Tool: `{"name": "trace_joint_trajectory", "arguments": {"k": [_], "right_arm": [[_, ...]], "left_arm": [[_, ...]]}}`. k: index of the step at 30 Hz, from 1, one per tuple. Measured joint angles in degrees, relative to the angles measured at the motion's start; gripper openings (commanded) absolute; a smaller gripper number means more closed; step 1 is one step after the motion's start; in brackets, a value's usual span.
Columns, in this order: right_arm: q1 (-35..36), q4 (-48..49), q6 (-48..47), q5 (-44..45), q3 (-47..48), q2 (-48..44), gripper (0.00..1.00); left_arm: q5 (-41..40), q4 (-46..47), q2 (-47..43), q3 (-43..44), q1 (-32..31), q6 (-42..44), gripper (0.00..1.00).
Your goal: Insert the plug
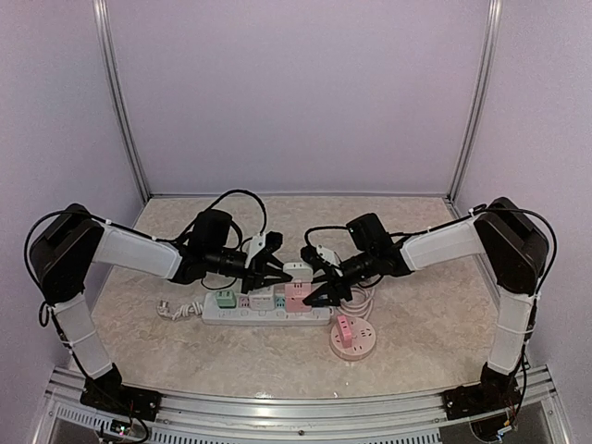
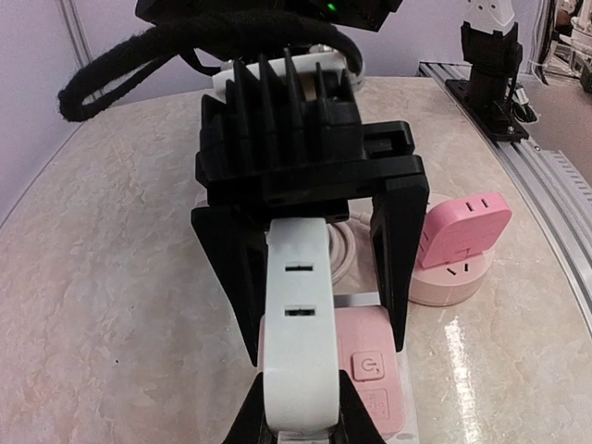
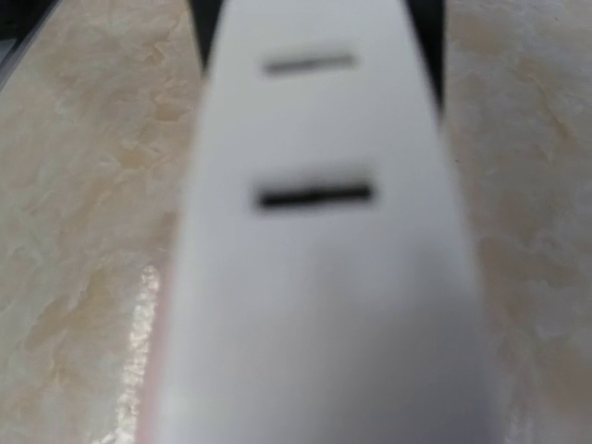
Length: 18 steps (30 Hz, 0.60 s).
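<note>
White plug (image 2: 298, 314) pinched tight in left gripper (image 2: 301, 424), over power strip (image 1: 231, 316), by pink adapter (image 2: 370, 370). Right gripper (image 2: 324, 347) jaws apart, straddling plug. Step: seating. Next, likely: align, press straight down.

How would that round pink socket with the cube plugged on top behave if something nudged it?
The round pink socket looks like hard plastic, so it is probably stiff. Its broad flat base suggests sliding on the smooth table rather than rolling. The pink cube on top might make it slightly top-heavy.
</note>
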Motion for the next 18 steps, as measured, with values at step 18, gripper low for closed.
{"name": "trace_joint_trajectory", "arguments": {"k": [18], "right_arm": [[-0.96,1.40,0.70,0.02,0.63,0.87,0.05]], "left_arm": [[-0.85,4.11,1.68,-1.01,-0.11,-2.23,0.08]]}}
